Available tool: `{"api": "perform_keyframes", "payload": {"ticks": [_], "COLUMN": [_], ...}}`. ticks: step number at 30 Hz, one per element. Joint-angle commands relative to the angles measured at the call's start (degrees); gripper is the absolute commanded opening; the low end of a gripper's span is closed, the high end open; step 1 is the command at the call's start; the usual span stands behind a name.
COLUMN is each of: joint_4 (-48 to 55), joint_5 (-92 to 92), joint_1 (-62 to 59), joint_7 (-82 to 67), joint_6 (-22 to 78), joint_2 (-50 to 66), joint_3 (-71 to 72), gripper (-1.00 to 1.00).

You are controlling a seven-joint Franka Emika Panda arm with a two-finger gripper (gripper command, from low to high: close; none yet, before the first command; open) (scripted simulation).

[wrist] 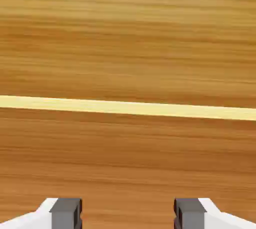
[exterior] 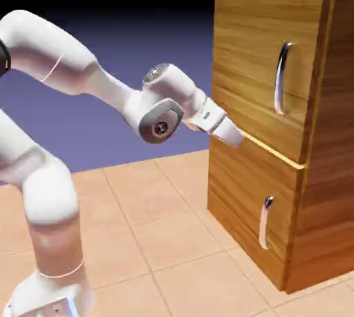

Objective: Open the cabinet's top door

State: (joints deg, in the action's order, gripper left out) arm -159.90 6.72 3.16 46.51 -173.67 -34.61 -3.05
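two fingertips apart — small label on the white arm, lettering too tiny

Pale peach-tan floor tiles lie in the exterior view, with thin darker grout lines crossing between them in a slanting grid. Behind the floor, a plain backdrop is blue-violet in its lower part and darkens upward to black along the top. The tiles meet it along a slightly slanted edge, higher toward the exterior view's right.
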Motion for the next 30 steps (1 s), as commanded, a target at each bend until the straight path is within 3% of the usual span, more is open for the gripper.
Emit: {"api": "perform_keyframes", "payload": {"ticks": [1,30], "joint_4": [0.41,12.23], "joint_5": [2.50,74.77], "joint_1": [0.92,27.48], "joint_7": [1.50,45.06], "joint_6": [0.12,3.70], "joint_2": [-0.72,-21.65], "joint_3": [-1.13,-33.96], "gripper": [0.00,0.00]}}
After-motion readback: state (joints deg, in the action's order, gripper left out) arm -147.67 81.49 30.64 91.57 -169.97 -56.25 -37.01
